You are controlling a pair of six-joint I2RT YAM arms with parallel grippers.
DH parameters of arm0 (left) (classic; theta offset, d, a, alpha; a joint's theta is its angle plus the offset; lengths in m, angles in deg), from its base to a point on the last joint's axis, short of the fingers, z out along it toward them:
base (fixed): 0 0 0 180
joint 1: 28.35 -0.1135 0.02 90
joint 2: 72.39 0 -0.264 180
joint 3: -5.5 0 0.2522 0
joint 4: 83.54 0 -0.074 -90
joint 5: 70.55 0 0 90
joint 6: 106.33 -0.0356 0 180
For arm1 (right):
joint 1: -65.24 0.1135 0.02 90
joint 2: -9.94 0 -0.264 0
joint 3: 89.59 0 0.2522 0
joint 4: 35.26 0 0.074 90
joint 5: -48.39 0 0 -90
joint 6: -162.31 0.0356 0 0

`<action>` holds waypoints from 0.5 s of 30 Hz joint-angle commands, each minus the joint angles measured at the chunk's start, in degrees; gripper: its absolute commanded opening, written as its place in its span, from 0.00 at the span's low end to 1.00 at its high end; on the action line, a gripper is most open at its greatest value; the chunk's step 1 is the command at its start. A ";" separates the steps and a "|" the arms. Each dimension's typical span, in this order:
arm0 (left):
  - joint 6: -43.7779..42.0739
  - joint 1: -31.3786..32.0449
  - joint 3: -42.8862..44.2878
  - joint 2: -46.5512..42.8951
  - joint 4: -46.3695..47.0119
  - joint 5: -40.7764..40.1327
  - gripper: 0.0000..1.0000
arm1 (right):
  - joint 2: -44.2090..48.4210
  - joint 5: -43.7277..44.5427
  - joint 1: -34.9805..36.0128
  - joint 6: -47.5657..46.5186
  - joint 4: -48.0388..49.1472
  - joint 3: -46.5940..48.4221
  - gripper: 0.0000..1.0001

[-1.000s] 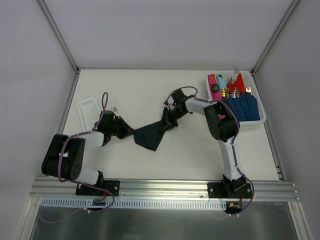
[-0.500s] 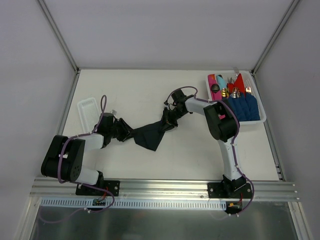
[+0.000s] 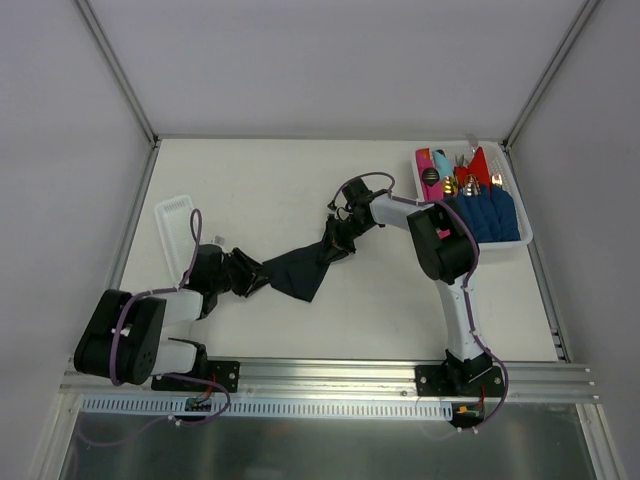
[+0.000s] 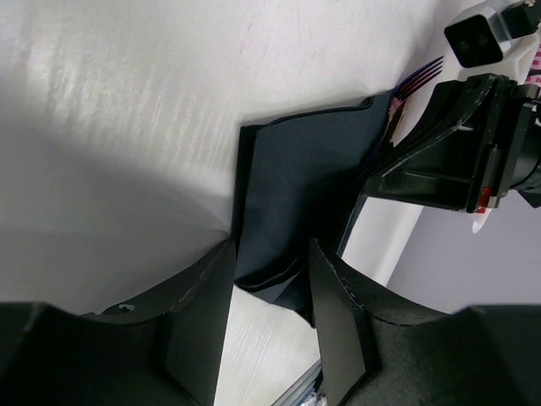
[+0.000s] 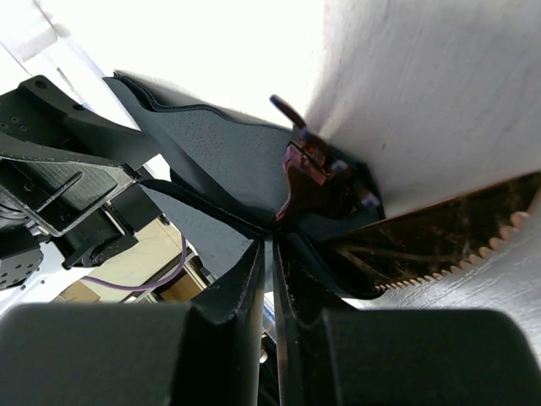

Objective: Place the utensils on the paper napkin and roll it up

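Observation:
The dark paper napkin (image 3: 298, 270) lies on the table between my two grippers at mid-table. My right gripper (image 3: 333, 248) is shut on its right corner; in the right wrist view the jaws (image 5: 270, 244) are pressed together on the bunched sheet (image 5: 220, 152). My left gripper (image 3: 255, 278) is at the napkin's left corner. In the left wrist view its jaws (image 4: 270, 249) stand apart with the napkin's folded edge (image 4: 296, 178) lying between the fingertips. The gold utensils (image 3: 470, 183) lie in the white basket (image 3: 520, 243) at the back right.
The basket also holds bright blue rolled napkins (image 3: 488, 215) and red and pink ones (image 3: 478, 162). A white tray (image 3: 176, 222) lies at the left. The table's walls rise at the back and both sides.
My left arm has drawn back toward the near left, but the napkin's left corner has stayed in place. The right arm has not moved.

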 commanded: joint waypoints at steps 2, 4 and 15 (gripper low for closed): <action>-0.18 0.70 -0.56 7.50 -0.20 -2.82 0.43 | -2.12 6.45 0.37 -2.35 -2.24 0.61 0.11; 0.35 0.70 0.05 10.23 2.77 -2.11 0.43 | -2.03 6.62 0.37 -2.43 -2.33 0.52 0.11; 4.75 0.79 0.93 23.95 22.20 -0.09 0.43 | -2.21 6.80 0.37 -2.87 -2.77 0.61 0.11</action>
